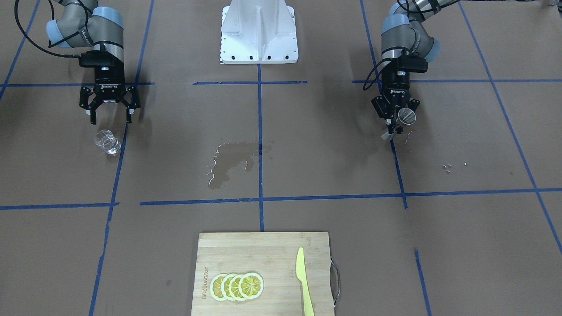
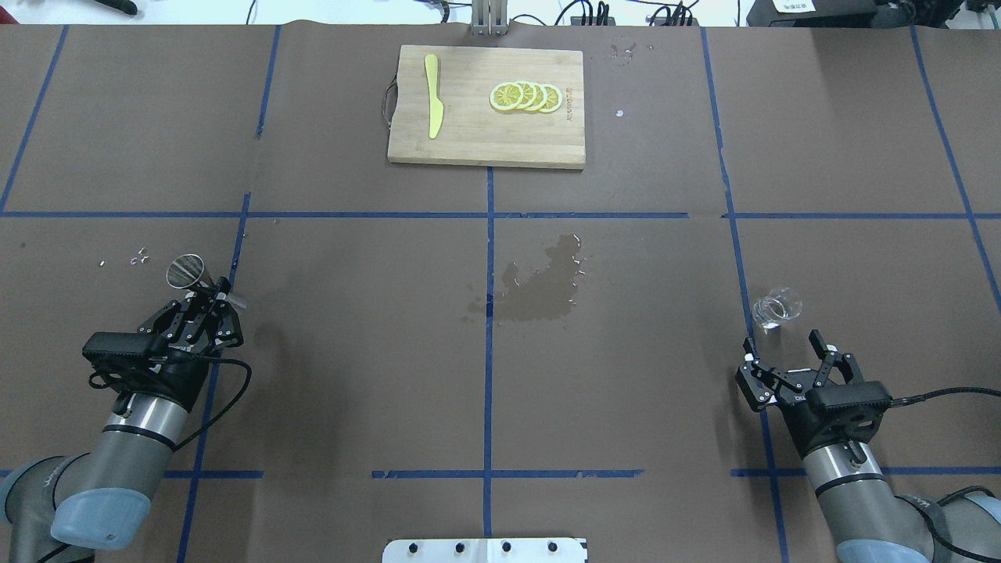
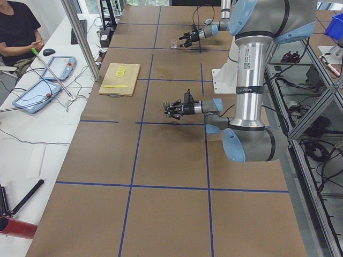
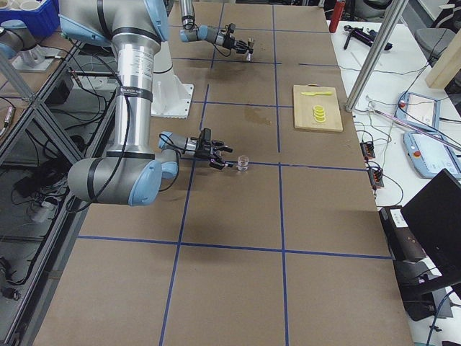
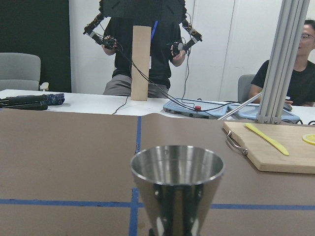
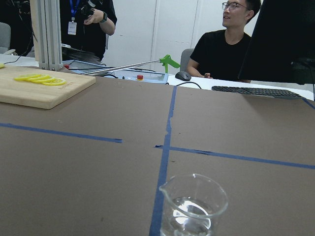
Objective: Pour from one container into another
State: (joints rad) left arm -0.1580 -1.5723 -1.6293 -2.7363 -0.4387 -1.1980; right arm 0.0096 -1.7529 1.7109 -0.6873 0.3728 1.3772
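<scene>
My right gripper (image 2: 782, 342) gapes by the cup (image 2: 776, 309) — I could topple it closing skewed; left gripper (image 2: 209, 299) pinches the jigger (image 2: 186, 270) — small mouth, easily missed.

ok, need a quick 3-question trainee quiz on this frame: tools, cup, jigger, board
1. True or false: the left tool is shut on the jigger.
2. Where is the glass cup? A: held by the left tool. B: on the table, just ahead of the open right tool. C: lifted in the right tool.
3. What lies on the cutting board beside the lemon slices?

Key: 1 true; 2 B; 3 the yellow knife.
</scene>
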